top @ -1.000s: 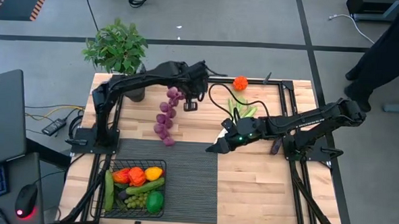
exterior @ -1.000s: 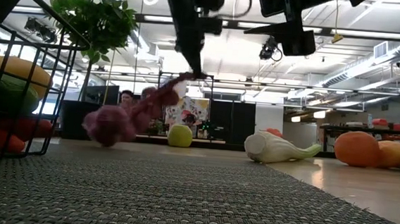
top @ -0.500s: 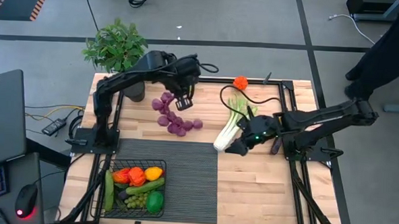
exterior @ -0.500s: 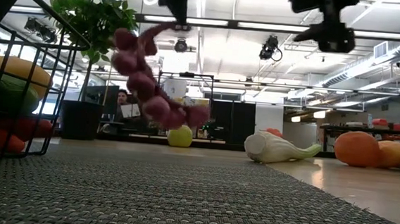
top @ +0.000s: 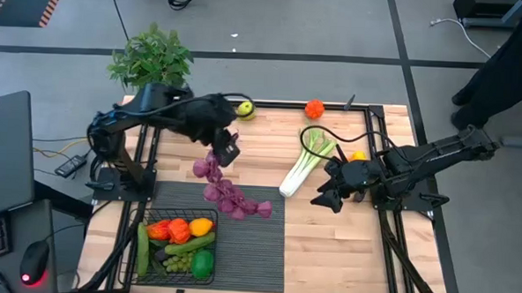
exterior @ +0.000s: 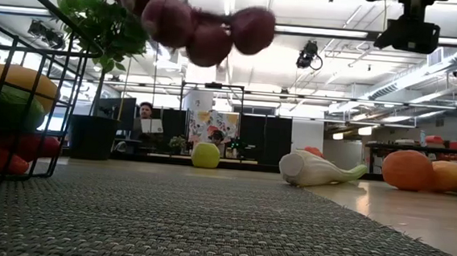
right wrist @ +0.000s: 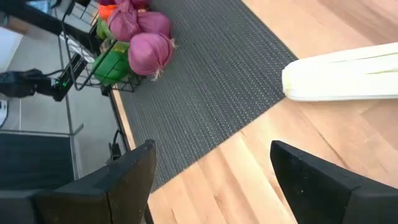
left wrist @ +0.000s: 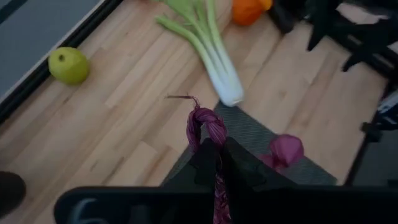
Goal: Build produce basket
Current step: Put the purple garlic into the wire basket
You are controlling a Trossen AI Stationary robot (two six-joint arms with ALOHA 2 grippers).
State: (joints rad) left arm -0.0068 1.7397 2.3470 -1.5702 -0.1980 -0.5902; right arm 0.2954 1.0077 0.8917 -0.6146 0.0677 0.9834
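Carrying: bunch of dark purple toy onions [top: 228, 191], hung in the air from left gripper [top: 226, 150], above the far part of the flat dark ribbed mat [top: 257, 243]
Left fingers: closed on the onions' thin stem [left wrist: 200, 124], bunch dangling below
Right gripper [top: 327, 200]: fingers spread wide, nothing between them, over bare light wooden tabletop [top: 345, 247] just off the mat's right edge
Shallow black wire-mesh basket [top: 141, 254]: on the mat's near left corner; holds red peppers [top: 169, 230], yellow lemon [top: 201, 226], long green cucumbers [top: 189, 244], green grapes [top: 178, 263], green apple [top: 202, 265]
White-and-green toy leek [top: 303, 162]: lying on the wood, white end at the mat's far right corner
Small orange round fruit [top: 314, 108]: at the far table edge, well apart from the basket
Yellow-green round fruit [top: 244, 108]: at the far edge, near the left arm
Leafy green potted plant [top: 152, 60]: at the far left corner
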